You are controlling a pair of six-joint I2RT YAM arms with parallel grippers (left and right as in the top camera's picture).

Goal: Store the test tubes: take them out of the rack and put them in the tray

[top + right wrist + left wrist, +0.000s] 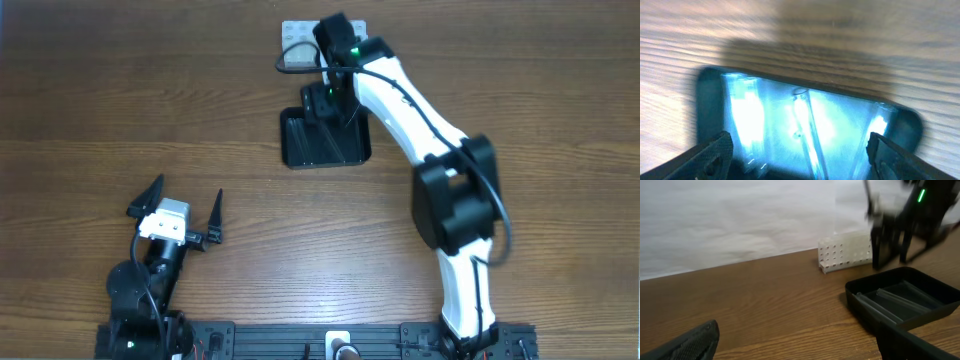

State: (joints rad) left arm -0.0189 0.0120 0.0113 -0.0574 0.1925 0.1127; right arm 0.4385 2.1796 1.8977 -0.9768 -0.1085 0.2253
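A brown wood-grain worktop [120,90] spans the whole scene seen from above. At its lower left the left arm stands close to its base, and the left pincer [187,197] has its two black fingers spread wide apart with nothing between them, over bare wood.

Towards the far middle of the worktop sits a small white rack [298,38] dotted with rows of holes. Just in front of it, on the side nearer the arms, lies a black rectangular tray [290,140]. Several clear test tubes [900,300] lie flat inside the tray, side by side.

The white right arm stands at the lower right and stretches diagonally up to the tray. The right pincer [800,140] hangs over the tray, its fingers parted wide and holding nothing.

Behind the rack, the left wrist view shows a plain white backdrop [740,220] rising from the far edge of the worktop.
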